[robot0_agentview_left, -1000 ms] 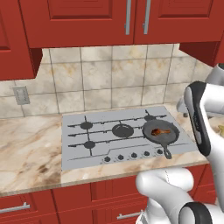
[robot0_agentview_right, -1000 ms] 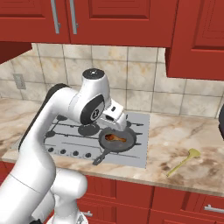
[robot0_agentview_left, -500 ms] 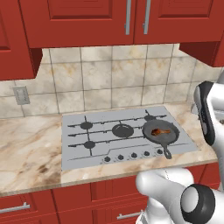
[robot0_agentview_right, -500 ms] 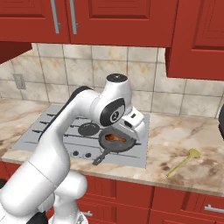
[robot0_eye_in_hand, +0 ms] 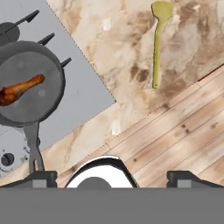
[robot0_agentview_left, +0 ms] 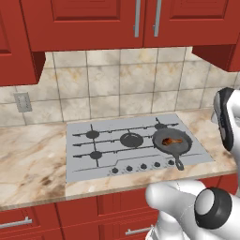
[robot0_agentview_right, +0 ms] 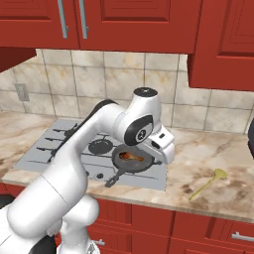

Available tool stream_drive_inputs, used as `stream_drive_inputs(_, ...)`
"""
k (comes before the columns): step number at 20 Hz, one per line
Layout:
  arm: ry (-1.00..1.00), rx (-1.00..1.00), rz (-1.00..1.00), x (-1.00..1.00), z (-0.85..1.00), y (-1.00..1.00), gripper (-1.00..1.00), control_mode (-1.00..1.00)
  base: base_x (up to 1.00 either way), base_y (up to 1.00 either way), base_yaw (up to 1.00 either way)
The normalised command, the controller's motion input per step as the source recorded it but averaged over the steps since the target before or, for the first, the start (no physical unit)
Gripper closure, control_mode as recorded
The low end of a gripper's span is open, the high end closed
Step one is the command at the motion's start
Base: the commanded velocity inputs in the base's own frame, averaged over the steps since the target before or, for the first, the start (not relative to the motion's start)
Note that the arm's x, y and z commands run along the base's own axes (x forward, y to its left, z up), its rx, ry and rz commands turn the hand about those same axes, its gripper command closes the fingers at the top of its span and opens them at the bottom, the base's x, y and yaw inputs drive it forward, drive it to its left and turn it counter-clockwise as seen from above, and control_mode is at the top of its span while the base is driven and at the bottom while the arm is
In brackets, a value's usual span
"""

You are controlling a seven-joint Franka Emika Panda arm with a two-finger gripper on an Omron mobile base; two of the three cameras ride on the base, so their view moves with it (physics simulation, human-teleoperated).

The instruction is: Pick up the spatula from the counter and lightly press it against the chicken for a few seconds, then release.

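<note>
One spatula: slim, yellow-green, laid flat on the counter.
Position: well apart from the jaws.
Jaws: held spread wide.

**Hand view.** The pan is cut by the left edge, and the thick end of the chicken goes with it. The stove runs out past the left and top edges. The end of the pan handle is lost behind a fingertip. The gripper presents just the tops of both tips, set wide apart.

**Right base view.** The arm covers the stove's right rear burners and the pan's right rim. A dark rounded shape is cut by the right edge and cannot be identified.

**Left base view.** The arm is cut by the right edge and hides part of the counter. Markings on the knobs are too small to read.
</note>
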Motion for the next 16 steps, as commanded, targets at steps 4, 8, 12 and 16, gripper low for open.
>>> stream_drive_inputs(4, -0.06, -0.07, 0.08, -0.15, -0.34, -0.27, -1.0, -1.0, 0.0, 0.0, 0.0)
stream_drive_inputs(8, -0.02, -0.11, 0.07, -0.11, -0.38, -0.29, -1.0, -1.0, 0.0, 0.0, 0.0)
stream_drive_inputs(12, -0.01, -0.07, 0.04, -0.02, -0.22, -0.34, -1.0, -1.0, 0.0, 0.0, 0.0)
stream_drive_inputs(16, 0.03, -0.01, 0.0, 0.08, -0.01, -0.46, -1.0, -1.0, 0.0, 0.0, 0.0)
